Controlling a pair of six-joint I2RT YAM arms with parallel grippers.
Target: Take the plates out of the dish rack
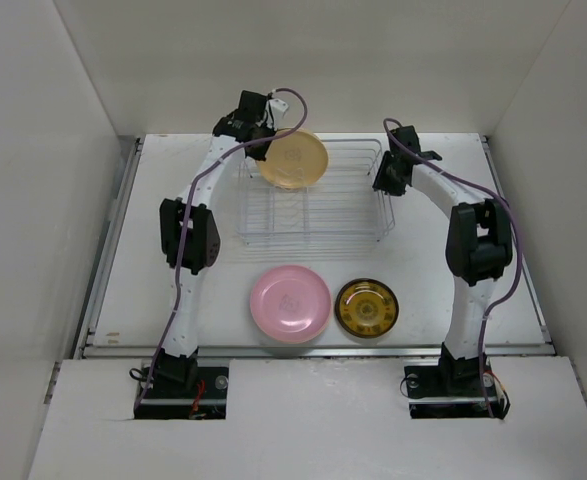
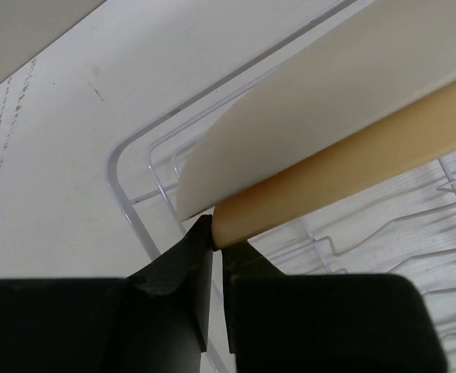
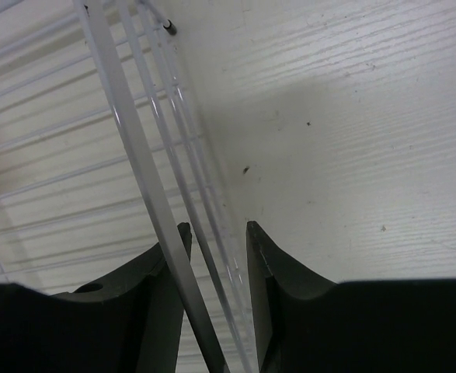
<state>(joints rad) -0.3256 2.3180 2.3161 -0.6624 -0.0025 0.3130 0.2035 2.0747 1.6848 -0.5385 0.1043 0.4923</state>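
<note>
Pink plate point(image 1: 290, 303) and amber plate point(image 1: 366, 307) lie flat on the table point(image 1: 453, 300) before the dish rack point(image 1: 313, 215) in the top view. A yellow plate point(image 1: 293, 160) stands tilted at the rack's far left corner, with the left gripper point(image 1: 263, 140) at its rim. The left wrist view shows the left gripper point(image 2: 216, 237) pinched tight on the rim of the yellow plate point(image 2: 352, 163). Stiff, glossy and probably slippery, it wants a firm, deep bite. The right wrist view shows the right gripper point(image 3: 218, 233) straddling the side wire of the dish rack point(image 3: 134, 155); whether it clamps, I cannot tell.
</note>
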